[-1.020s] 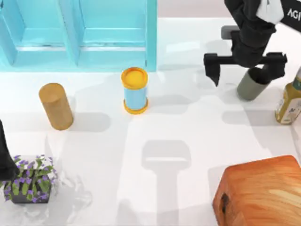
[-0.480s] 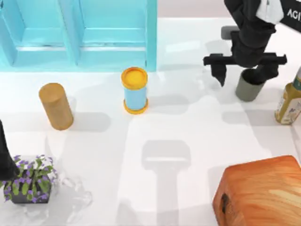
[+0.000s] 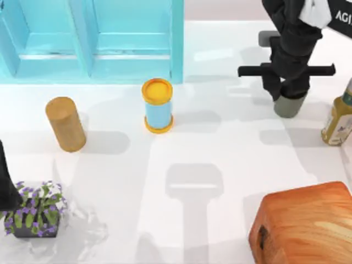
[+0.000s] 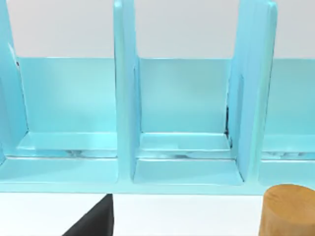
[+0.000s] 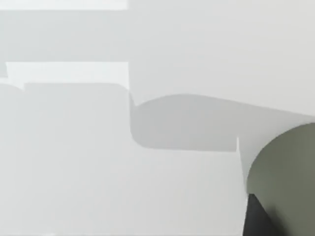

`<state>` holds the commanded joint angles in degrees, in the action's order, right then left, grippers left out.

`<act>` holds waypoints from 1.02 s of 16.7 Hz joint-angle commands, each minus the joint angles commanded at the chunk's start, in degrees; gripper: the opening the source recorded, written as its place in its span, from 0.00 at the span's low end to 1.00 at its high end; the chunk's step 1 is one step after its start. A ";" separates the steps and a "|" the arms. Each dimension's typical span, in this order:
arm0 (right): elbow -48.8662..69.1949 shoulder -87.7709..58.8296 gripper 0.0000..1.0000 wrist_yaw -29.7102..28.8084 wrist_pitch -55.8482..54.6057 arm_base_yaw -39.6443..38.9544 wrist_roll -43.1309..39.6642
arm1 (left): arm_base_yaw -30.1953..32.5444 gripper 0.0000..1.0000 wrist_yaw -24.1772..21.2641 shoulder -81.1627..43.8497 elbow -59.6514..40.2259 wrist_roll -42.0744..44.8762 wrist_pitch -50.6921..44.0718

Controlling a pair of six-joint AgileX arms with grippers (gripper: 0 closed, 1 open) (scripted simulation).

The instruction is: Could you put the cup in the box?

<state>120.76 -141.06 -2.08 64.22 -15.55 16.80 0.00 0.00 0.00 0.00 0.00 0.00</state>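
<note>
We are seeing the cup (image 3: 289,105), a small grey-green cylinder, standing upright on the white worktop (image 3: 220,154) toward the far right; its upper part is hidden. In the right wrist view its curved grey-green side (image 5: 288,172) is showing close up. The box (image 3: 305,225), an orange-brown wooden chest, is sitting closed at the near right corner, well apart from the cup.

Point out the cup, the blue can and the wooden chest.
cup (image 3: 289,106): top view, visible lower side wall under the right arm.
blue can (image 3: 158,114): top view, blue side wall.
wooden chest (image 3: 308,225): top view, lid surface.
</note>
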 joint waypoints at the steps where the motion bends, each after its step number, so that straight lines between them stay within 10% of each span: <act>1: 0.00 0.00 0.00 0.00 0.00 0.00 0.00 | 0.00 1.00 0.00 0.00 0.00 0.00 0.00; 17: -5.36 21.25 0.00 5.69 1.75 13.40 -13.26 | 0.00 1.00 0.00 0.00 0.00 0.00 0.00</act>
<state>115.39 -119.82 3.61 65.97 -2.16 3.55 0.00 0.00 0.00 0.00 0.00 0.00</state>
